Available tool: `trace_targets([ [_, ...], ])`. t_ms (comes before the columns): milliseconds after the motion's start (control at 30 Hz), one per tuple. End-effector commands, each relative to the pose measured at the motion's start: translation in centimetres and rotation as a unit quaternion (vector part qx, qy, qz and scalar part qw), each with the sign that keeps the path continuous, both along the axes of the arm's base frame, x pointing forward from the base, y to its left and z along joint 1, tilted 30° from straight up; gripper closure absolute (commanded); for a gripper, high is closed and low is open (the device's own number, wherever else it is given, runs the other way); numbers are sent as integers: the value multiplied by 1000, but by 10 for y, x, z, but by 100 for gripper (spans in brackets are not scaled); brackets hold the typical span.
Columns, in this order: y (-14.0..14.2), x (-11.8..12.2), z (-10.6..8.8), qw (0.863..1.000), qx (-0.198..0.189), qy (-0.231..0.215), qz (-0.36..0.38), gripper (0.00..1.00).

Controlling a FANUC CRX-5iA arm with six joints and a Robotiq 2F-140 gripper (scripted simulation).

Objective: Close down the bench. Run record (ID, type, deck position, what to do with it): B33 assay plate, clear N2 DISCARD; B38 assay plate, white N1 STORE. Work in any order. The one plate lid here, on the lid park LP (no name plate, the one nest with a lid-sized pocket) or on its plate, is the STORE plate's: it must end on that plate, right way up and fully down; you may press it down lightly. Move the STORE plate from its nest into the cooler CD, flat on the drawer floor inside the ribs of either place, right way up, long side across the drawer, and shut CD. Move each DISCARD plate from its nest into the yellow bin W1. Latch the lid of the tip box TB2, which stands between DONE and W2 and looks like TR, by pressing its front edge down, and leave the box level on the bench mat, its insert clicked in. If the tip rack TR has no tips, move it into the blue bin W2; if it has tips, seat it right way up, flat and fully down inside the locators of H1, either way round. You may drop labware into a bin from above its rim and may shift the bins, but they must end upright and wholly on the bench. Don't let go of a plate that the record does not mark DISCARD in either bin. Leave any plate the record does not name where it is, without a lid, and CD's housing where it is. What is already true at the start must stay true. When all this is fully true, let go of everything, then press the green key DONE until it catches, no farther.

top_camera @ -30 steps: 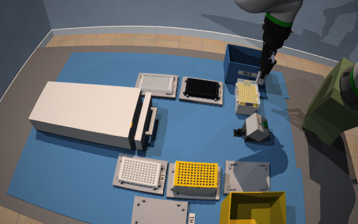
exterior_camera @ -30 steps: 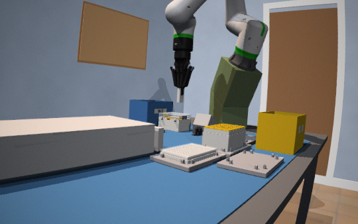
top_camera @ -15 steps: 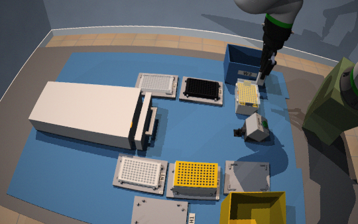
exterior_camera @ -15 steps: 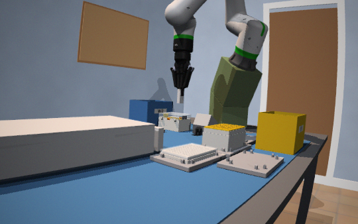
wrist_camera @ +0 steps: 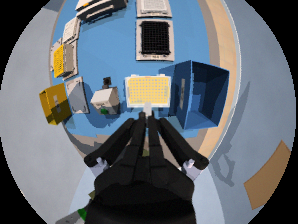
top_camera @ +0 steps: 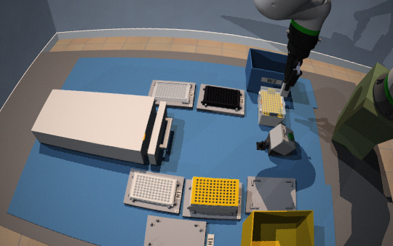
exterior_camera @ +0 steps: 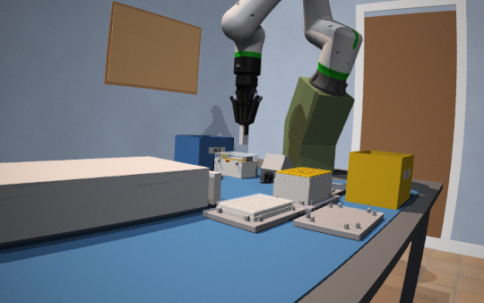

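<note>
My gripper (top_camera: 285,88) is shut and empty. It hangs a little above the right-hand edge of tip box TB2 (top_camera: 271,105) in the top view. It also shows in the side view (exterior_camera: 243,134) and in the wrist view (wrist_camera: 148,115). TB2 has a clear lid over yellow tips; I cannot tell whether the lid is latched. The green key DONE (top_camera: 290,136) sits on a tilted grey box beside TB2. The white plate (top_camera: 153,189) sits in N1. The clear plate (top_camera: 172,92) sits in its nest. The tip rack TR (top_camera: 215,192) holds yellow tips.
The cooler CD (top_camera: 94,121) has its drawer (top_camera: 160,132) slightly open. A black plate (top_camera: 222,97) sits in a nest next to the clear plate. The lid park (top_camera: 271,194) looks empty. H1 (top_camera: 175,231) is bare. The yellow bin W1 (top_camera: 278,229) stands at the front.
</note>
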State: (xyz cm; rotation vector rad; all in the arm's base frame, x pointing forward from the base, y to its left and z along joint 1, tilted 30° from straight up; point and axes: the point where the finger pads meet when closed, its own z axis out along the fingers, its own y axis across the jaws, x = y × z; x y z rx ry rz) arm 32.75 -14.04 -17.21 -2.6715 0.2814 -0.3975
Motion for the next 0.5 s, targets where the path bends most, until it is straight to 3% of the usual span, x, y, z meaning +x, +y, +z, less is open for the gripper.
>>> trace_targets([
  [0,1,1,-4,1000,0,0,0,100],
  [467,8,7,-18,1000,0,0,0,100],
])
